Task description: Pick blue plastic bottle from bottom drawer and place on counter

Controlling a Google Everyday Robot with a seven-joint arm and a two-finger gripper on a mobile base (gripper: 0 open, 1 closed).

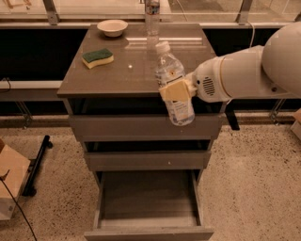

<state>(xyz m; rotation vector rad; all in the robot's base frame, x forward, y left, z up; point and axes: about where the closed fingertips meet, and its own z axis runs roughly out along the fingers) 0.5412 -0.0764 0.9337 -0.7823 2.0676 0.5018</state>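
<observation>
Camera view: the gripper sat at the counter's front edge, right of centre. Its tan pads were clamped across the middle of the blue plastic bottle, which is small and clear with a white screw cap and a pale label. Jaws were closed on it, grip looked firm.

The bottle was in the air, clear of the drawer. Its base overlapped the top drawer front and its cap stood over the counter, a glossy grey-brown flat top. The long axis was tilted, cap toward 11 o'clock, base toward 5.

Key relation: open counter surface lay at 10–11 o'clock from the gripper. I judged the next move needed a carry that way, then righting the bottle before release.

Obstacles on the counter:
- A yellow-green sponge, soft, at 10 o'clock.
- A shallow white bowl at 11.
- A second clear bottle at 12, back edge.

The bottom drawer was pulled open at 6 o'clock, with nothing visible in its plain dark interior. The smooth white arm came in from 3 o'clock.
</observation>
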